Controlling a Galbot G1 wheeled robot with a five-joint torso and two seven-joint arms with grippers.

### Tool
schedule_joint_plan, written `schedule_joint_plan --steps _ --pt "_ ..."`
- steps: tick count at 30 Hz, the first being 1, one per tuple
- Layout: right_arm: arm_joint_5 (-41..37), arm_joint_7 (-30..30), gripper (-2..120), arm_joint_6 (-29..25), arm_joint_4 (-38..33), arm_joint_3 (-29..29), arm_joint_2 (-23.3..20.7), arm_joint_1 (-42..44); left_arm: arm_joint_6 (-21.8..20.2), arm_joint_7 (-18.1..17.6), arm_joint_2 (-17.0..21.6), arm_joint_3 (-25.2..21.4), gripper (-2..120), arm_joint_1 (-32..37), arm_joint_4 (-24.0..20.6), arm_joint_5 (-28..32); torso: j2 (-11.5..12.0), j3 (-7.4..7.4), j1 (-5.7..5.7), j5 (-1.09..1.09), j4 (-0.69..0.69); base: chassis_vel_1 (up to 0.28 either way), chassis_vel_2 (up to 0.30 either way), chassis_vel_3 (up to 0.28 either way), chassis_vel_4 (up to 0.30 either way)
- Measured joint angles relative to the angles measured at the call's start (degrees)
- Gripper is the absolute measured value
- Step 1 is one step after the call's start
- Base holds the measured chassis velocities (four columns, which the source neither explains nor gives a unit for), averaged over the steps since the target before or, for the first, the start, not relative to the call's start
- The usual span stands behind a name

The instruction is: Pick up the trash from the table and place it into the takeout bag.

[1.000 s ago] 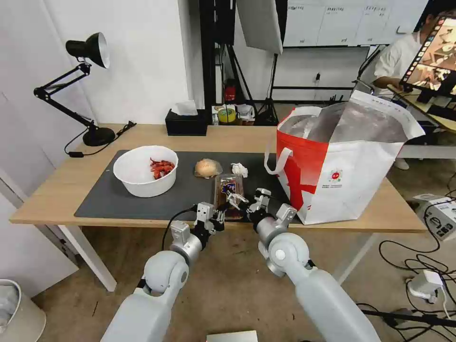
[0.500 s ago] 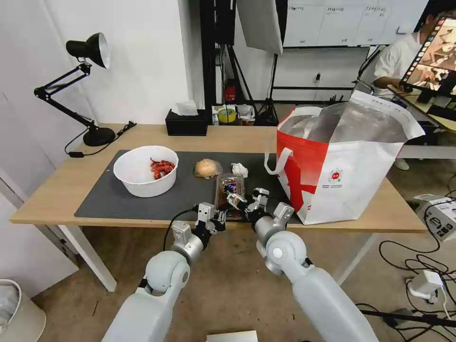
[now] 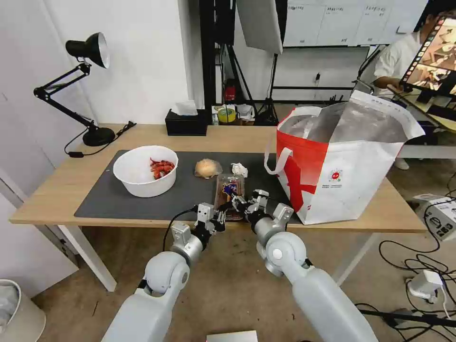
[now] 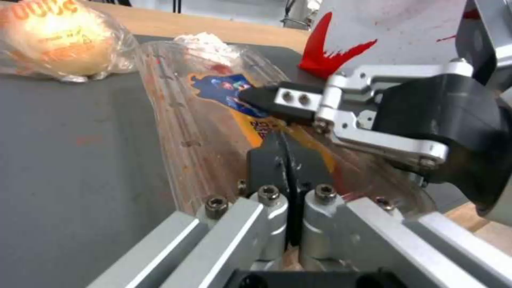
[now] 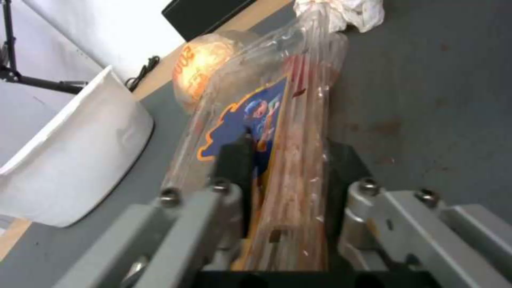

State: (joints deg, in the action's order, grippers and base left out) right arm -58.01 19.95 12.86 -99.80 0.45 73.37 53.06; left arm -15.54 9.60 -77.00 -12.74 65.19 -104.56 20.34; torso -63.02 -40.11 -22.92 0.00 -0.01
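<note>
A clear plastic tray [image 3: 229, 186] [image 4: 203, 120] [image 5: 288, 132] with a blue label lies at the front edge of the dark mat [image 3: 190, 197] on the table [image 3: 52, 194]. My right gripper [image 3: 235, 202] [image 5: 288, 150] is closing on its right side, one finger [image 4: 267, 100] on the label. My left gripper [image 3: 221, 218] [image 4: 288, 144] is shut on the tray's near rim. Behind lie a wrapped bun [image 3: 207, 167] [image 4: 59, 36] and a crumpled tissue [image 3: 239, 169] [image 5: 347, 10]. A white bowl [image 3: 142, 183] with red shells sits left. The takeout bag [image 3: 342, 180] stands open at the right.
A black tissue box [image 3: 186, 123] stands at the table's back edge and a black desk lamp [image 3: 88, 85] at the back left. The bag's white handle [image 3: 278, 161] hangs close to my right arm. Cables lie on the floor at the right.
My right gripper has come down a little at the tray's right side, and its fingers are closing around it. The left arm has stayed still.
</note>
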Motion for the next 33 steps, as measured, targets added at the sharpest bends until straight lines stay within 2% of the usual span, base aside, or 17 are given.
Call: schedule_joint_plan --steps 1,3,5,16,23,25,27,29,30,33 --pt "0.02 0.02 15 -0.02 0.00 0.01 0.04 0.12 0.00 0.00 0.05 -0.08 0 0.01 -0.04 0.00 0.00 0.00 0.00 0.00 0.00 0.000 0.000 0.000 0.000" --pt "0.03 0.02 12 -0.03 0.00 0.02 0.07 0.16 0.00 0.00 0.05 -0.10 0 0.01 -0.05 0.00 0.00 0.00 0.00 0.00 0.00 0.000 0.000 0.000 0.000" --pt "0.03 0.02 1 -0.08 -0.02 0.03 0.15 0.14 0.00 0.14 0.05 -0.11 0 0.00 -0.09 0.02 0.00 0.00 0.00 0.00 0.00 0.000 0.000 0.000 0.000" --pt "0.02 -0.11 0 -0.09 -0.02 0.08 -0.03 -0.20 -0.16 -0.19 -0.09 -0.25 0 -0.56 -0.28 0.19 0.00 -0.01 0.00 0.00 0.01 0.000 0.000 0.000 0.000" --pt "0.43 -0.34 0 -0.13 0.10 0.05 -0.14 -0.22 -0.07 -2.67 -0.13 -0.55 0 -0.73 -0.92 1.81 0.00 0.00 0.00 0.00 0.01 0.000 0.000 0.000 0.000" --pt "0.55 -0.40 0 -0.16 0.11 -0.01 -0.17 -0.22 -0.01 -3.02 -0.13 -0.84 8 -0.58 -1.29 1.97 0.00 0.00 0.00 0.00 0.01 0.000 0.000 0.000 0.000" --pt "0.55 -0.41 0 -0.17 0.11 -0.01 -0.19 -0.22 -0.01 -3.04 -0.13 -0.89 8 -0.55 -1.36 1.97 0.00 0.00 0.00 0.00 0.01 0.000 0.000 0.000 0.000" --pt "0.59 -0.43 0 -0.20 0.09 -0.09 -0.24 -0.22 0.05 -3.17 -0.12 -1.18 22 -0.27 -1.83 1.98 0.00 0.00 0.00 0.00 0.01 0.000 0.000 0.000 0.000" --pt "0.59 -0.43 0 -0.20 0.09 -0.09 -0.24 -0.22 0.05 -3.17 -0.12 -1.18 22 -0.27 -1.83 1.98 0.00 0.00 0.00 0.00 0.01 0.000 0.000 0.000 0.000" --pt "0.67 -0.43 0 -0.21 -0.11 -0.26 -0.27 -0.22 0.10 -3.36 -0.15 -1.53 37 -0.02 -2.26 1.97 0.00 0.00 0.00 0.00 0.01 0.000 0.000 0.000 0.000"
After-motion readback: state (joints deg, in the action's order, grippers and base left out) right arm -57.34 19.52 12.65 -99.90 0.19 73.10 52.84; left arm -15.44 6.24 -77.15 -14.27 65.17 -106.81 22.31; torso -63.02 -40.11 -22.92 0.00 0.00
